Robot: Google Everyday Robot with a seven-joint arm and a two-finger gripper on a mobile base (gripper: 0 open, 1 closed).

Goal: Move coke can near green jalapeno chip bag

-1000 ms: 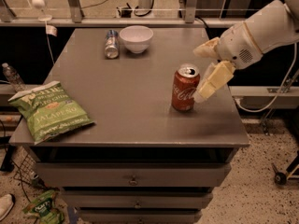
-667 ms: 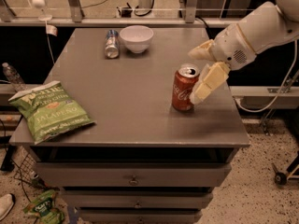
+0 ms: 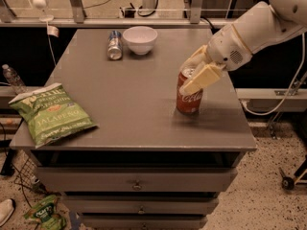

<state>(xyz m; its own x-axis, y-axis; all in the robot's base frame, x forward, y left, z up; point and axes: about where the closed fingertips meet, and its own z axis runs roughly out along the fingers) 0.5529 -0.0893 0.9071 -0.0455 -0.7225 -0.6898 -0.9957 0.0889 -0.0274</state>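
**A:** Entry, current frame. Where is the gripper (image 3: 188,79)?

**B:** At the top of the coke can (image 3: 188,99). It comes in from the right on the white arm (image 3: 254,30) and overlaps the can's upper right part.

**A:** Is the pincer spread or pinching?

**B:** Cannot tell. It sits right at the can's rim, but a grip on it is not readable.

**A:** Can position?

**B:** Upright on the grey table (image 3: 139,95), right of centre and towards the near edge. The white script faces the camera.

**A:** And the target?

**B:** The green jalapeno chip bag (image 3: 52,114) lies flat at the table's near left corner and slightly overhangs the left edge. It is well apart from the can, with bare tabletop between them.

**A:** Other items?

**B:** A silver-and-blue can (image 3: 114,44) stands upright at the far edge, just beside a white bowl (image 3: 139,39) to its right. A water bottle (image 3: 12,78) stands off the table on the left. A smaller green bag (image 3: 45,213) lies on the floor at near left. Drawers (image 3: 136,181) sit under the tabletop.
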